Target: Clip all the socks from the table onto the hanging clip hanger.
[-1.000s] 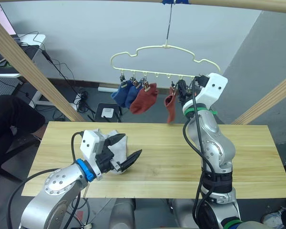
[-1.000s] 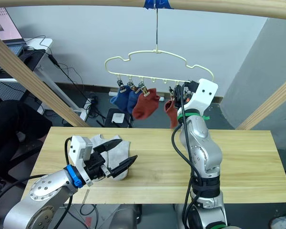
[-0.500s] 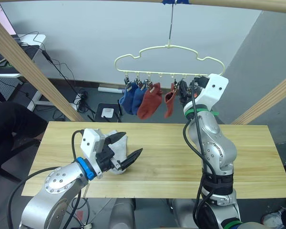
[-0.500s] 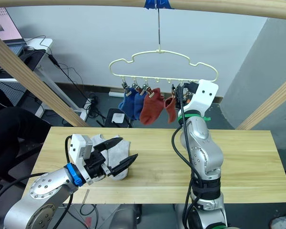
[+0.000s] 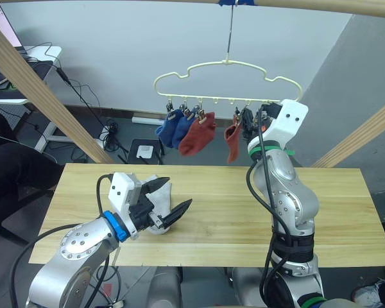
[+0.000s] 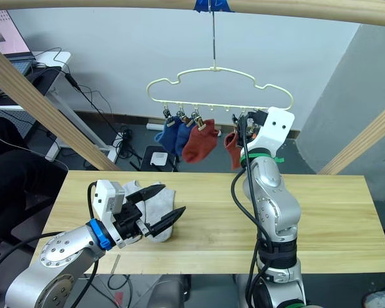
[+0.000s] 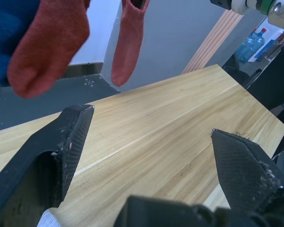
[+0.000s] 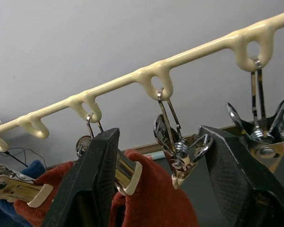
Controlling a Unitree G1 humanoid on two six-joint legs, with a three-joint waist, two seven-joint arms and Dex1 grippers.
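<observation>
1. Four socks are hanging clipped on the clip hanger (image 5: 228, 77): two blue socks (image 5: 172, 127) at its left end, then a rust red sock (image 5: 197, 135), then a second rust red sock (image 5: 232, 142) next to the right gripper (image 5: 246, 122).
2. Light grey socks (image 6: 151, 204) are lying on the table (image 5: 333, 212) near its left end, directly under the left gripper (image 5: 167, 200).
3. Left gripper is hovering low over the grey socks, fingers spread wide, gripping nothing.
4. Right gripper is reaching up to the hanger's bottom bar, jaws apart, straddling an empty silver clip (image 8: 177, 153); another empty clip (image 8: 262, 137) is hanging just beside it.
5. Right half of the table is sitting bare.
</observation>
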